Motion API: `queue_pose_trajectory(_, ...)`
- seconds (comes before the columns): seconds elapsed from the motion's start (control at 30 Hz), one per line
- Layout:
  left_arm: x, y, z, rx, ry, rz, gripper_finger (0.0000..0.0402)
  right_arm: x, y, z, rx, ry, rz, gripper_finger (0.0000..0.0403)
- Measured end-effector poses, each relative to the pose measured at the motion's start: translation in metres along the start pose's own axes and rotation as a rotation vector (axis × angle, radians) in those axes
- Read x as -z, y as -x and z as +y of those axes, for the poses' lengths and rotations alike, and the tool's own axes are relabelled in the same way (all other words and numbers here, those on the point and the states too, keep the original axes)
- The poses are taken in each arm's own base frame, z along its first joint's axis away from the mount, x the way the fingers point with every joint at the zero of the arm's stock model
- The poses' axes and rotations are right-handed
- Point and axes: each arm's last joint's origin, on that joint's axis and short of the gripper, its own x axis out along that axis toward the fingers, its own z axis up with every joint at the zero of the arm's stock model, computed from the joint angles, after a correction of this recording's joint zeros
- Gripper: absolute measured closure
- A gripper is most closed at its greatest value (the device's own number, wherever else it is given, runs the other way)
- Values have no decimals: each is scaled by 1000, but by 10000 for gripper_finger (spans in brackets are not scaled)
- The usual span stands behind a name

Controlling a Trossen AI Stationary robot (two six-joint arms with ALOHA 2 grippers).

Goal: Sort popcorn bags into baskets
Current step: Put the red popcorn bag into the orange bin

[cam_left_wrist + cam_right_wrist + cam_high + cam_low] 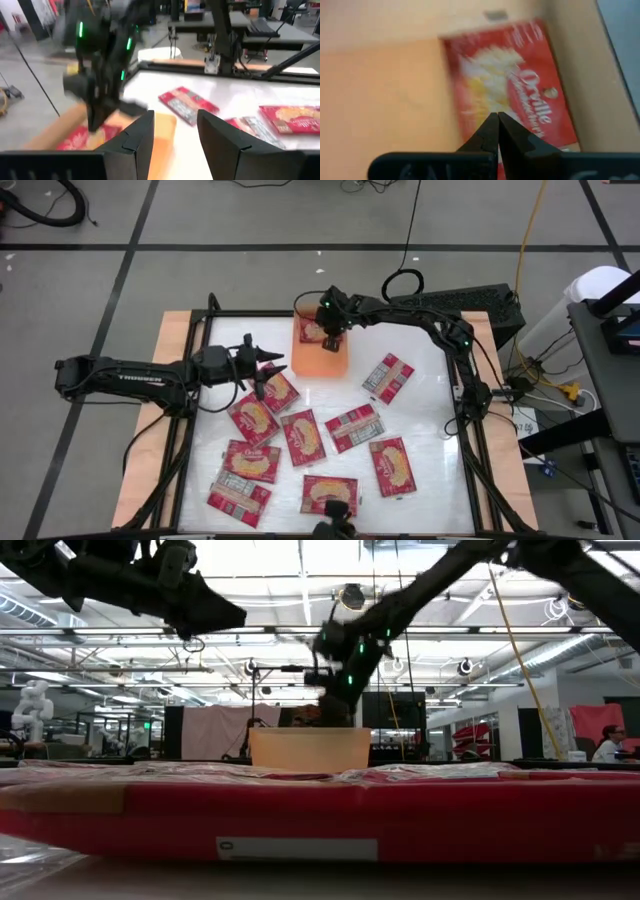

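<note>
Sorting is barely begun: one bag (309, 329) lies in the tray (322, 358), at its far end, and about ten bags (303, 436) are spread over the white table (430, 395) nearer the camera side.

Over that far end the right gripper (331, 335) hangs, its fingers pressed together with nothing visibly between them; the wrist view shows the bag flat on the tray floor below the tips. My guess is that it has just closed. The left gripper (262, 370) sits just beside the tray's left edge, above the nearest loose bags, jaws parted and empty.

Bags are flat, glossy red rectangles with a yellow popcorn picture and white lettering; a few, such as one right of the tray (387, 376), show greyish panels. The tray is shallow, smooth orange plastic with low, slightly translucent walls, and most of its floor is bare.
</note>
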Motion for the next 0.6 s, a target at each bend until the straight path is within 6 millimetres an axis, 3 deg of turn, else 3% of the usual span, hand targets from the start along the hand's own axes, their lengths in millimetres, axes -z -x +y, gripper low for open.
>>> queue_pose_trajectory(0.27,20,6,-25,80,-16,206,249,-18,66,48,-158,-5,-94,403)
queue_pose_trajectory(0.4,35,13,-27,-145,112,337,249,-9,82,85,-169,68,-156,403)
queue_pose_trajectory(0.5,46,18,-18,-374,378,381,248,3,91,110,-176,133,-252,403)
queue_pose_trajectory(0.6,55,22,-12,-436,506,468,239,18,100,126,-176,200,-364,403)
